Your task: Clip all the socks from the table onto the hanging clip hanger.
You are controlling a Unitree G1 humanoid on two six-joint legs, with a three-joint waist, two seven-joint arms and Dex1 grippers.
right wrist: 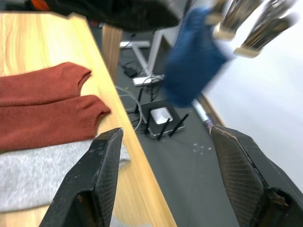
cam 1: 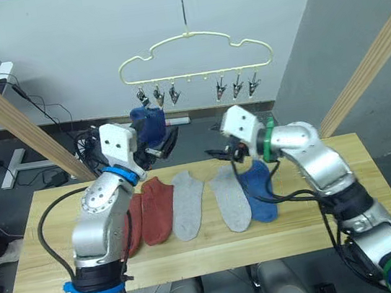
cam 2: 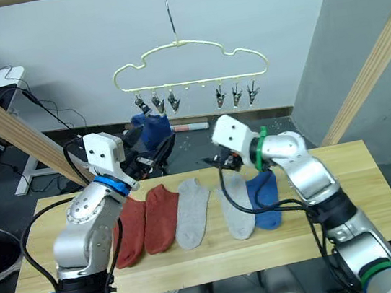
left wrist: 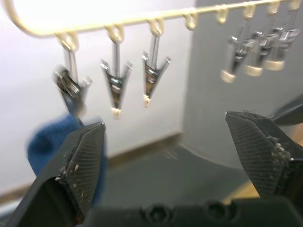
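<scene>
- Five socks lie in a row on the table (cam 1: 323,227): two rust red socks (cam 1: 153,211), two light grey socks (cam 1: 189,204) and one blue sock on the table (cam 1: 262,192).
- One more, the hanging blue sock (cam 1: 150,124), is held by the leftmost clip of the clip hanger (cam 1: 194,59).
- Left gripper (left wrist: 173,151): fingers spread wide, nothing between them; the three left-hand clips (left wrist: 116,82) hang just above and ahead of it, the hanging blue sock beside one finger.
- Right gripper (right wrist: 165,175): fingers apart, empty; it hovers over the table's far edge, above the grey and blue socks, with the hanging sock and clips ahead of it.
</scene>
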